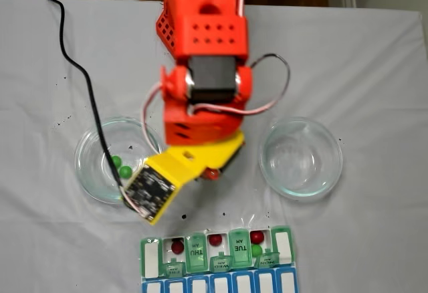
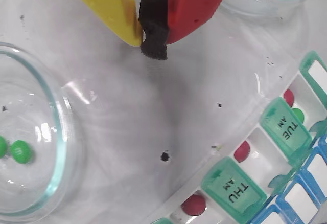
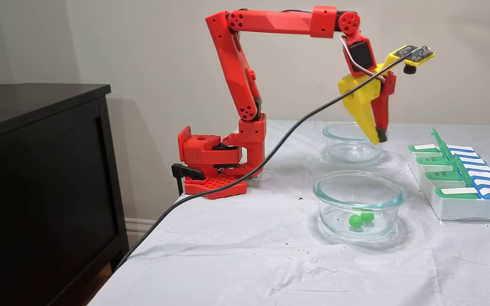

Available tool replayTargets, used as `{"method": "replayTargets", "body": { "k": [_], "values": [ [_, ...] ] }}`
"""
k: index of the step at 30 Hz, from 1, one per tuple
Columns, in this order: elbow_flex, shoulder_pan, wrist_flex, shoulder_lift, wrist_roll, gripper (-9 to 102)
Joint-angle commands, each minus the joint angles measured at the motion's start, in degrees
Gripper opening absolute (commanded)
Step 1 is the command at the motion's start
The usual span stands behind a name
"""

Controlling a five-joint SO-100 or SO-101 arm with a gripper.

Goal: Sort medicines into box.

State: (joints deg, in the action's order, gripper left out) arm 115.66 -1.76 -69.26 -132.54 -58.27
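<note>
Closed on nothing, the gripper (image 2: 153,35) hangs above bare cloth. 2 green balls (image 3: 360,219) sit in the glass dish (image 3: 357,187); 3 red balls (image 1: 215,240) rest inside the box (image 1: 152,256).

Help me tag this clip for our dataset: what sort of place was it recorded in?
Probably a room in a home, not a lab. The arm is clamped to a table under a wrinkled white cloth, beside a dark wooden cabinet, against a plain painted wall with a baseboard.
</note>
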Motion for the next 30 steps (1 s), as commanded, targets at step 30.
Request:
{"method": "replayTargets", "body": {
  "k": [30],
  "values": [
    [-27.4, -22.9, -7.6, 29.8, -14.9, 1]
  ]
}}
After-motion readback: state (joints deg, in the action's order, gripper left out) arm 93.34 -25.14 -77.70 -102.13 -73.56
